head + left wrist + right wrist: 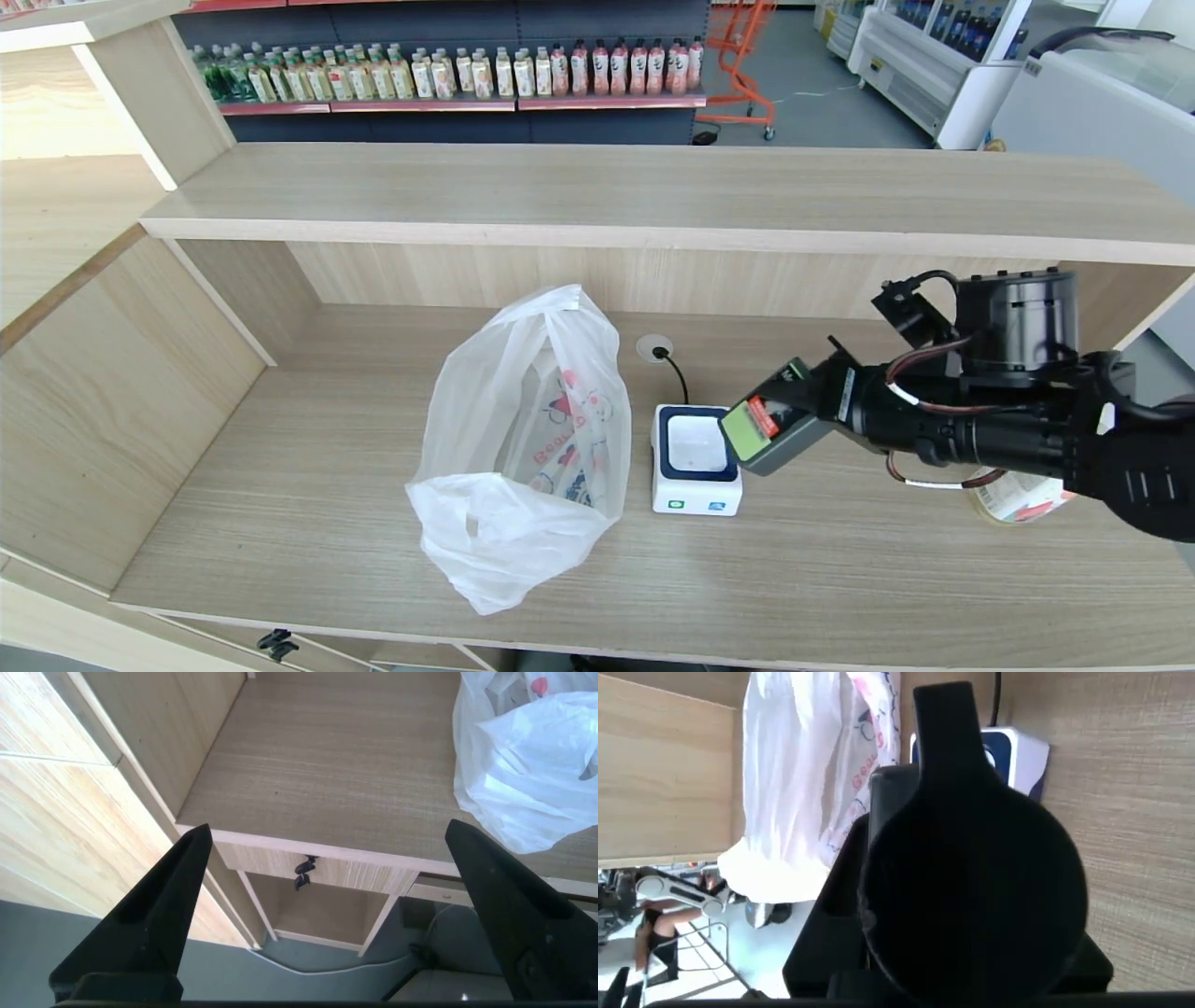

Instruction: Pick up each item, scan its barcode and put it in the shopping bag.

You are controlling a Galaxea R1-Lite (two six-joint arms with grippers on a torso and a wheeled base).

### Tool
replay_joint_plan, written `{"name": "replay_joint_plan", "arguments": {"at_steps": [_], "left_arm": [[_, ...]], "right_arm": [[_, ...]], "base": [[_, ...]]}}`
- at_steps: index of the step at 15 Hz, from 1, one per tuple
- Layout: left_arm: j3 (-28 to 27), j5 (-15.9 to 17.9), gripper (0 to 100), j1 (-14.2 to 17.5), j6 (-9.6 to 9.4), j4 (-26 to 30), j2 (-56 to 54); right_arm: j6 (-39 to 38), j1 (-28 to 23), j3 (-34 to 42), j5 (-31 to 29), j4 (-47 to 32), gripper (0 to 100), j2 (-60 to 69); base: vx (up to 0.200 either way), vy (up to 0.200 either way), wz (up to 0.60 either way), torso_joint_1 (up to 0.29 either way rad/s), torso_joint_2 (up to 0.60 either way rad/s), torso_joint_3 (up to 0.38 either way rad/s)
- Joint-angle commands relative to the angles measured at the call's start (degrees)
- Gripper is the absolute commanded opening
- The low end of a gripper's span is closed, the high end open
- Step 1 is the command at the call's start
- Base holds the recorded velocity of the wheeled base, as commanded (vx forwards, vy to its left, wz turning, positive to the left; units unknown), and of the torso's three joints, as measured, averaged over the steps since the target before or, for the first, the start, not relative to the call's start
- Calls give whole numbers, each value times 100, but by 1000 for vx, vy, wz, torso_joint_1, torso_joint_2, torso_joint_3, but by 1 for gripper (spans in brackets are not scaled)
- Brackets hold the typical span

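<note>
My right gripper (784, 411) is shut on a small dark box with a green and red label (761, 425), holding it tilted just above the right edge of the white and blue barcode scanner (695, 462). In the right wrist view the dark box (971, 887) covers most of the picture, with the scanner (1018, 751) and the bag (813, 775) beyond it. The white plastic shopping bag (523, 448) stands open left of the scanner. My left gripper (332, 915) is open, off the counter's front edge, with the bag (533, 765) off to one side.
A round container with a printed label (1013, 495) lies on the counter under my right arm. The scanner's cable runs to a grommet (655, 350) at the back. A raised wooden ledge (653, 201) walls the counter behind, and a side panel (121, 373) bounds it at the left.
</note>
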State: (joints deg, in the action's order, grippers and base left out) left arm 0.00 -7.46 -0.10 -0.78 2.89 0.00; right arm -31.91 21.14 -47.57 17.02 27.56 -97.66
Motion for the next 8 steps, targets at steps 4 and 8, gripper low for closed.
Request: {"name": "replay_joint_plan", "arguments": {"at_steps": [4, 8], "left_arm": [[0, -1, 100, 1, -1, 1, 0], [0, -1, 100, 1, -1, 1, 0]], "right_arm": [[423, 417, -376, -480, 39, 0, -1115], [537, 514, -666, -498, 355, 0, -1458]], "base": [[0, 0, 0, 0, 0, 0], [0, 0, 0, 0, 0, 0]]}}
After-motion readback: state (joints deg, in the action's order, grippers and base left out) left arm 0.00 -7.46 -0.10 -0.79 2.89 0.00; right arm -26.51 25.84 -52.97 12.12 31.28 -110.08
